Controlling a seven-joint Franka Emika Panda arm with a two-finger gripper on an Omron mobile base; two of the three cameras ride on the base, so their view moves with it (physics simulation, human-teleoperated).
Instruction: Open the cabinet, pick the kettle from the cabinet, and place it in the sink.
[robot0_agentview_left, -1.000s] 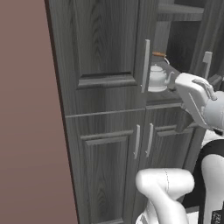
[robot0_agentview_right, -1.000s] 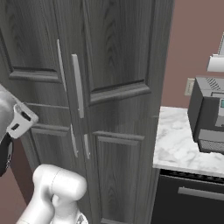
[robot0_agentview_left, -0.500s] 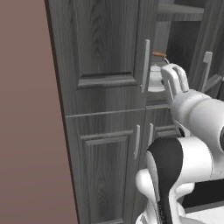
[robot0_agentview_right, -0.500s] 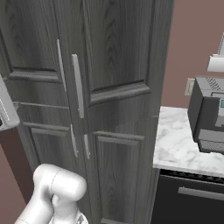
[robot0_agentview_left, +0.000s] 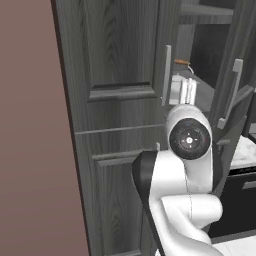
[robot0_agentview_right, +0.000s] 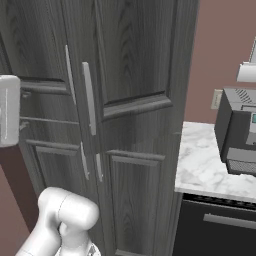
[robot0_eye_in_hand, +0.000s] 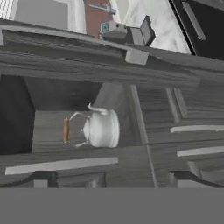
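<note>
The tall dark grey cabinet (robot0_agentview_left: 120, 65) has its right door (robot0_agentview_left: 231, 107) swung open. On the shelf inside sits the small white kettle (robot0_eye_in_hand: 103, 129), its brown handle bar (robot0_agentview_left: 182, 62) showing above my white hand. My gripper (robot0_eye_in_hand: 113, 178) is open and empty, a short way in front of the shelf edge and pointing at the kettle, with the fingertips (robot0_eye_in_hand: 43, 177) spread wide on either side. From the right base view my hand (robot0_agentview_right: 9, 110) shows at the left edge beside the cabinet (robot0_agentview_right: 135, 65). The sink's tap and edge show at the top of the hand view.
To the right of the cabinet a white marble counter (robot0_agentview_right: 205, 160) carries a dark appliance (robot0_agentview_right: 240, 130), with a black oven front (robot0_agentview_right: 220, 225) beneath it. A brown wall (robot0_agentview_left: 30, 150) borders the cabinet's left side. The open door stands close beside my arm.
My arm has swung from the right to stand in front of the cabinet opening, with the hand now facing the kettle. The jaws stay open; the kettle has not moved.
</note>
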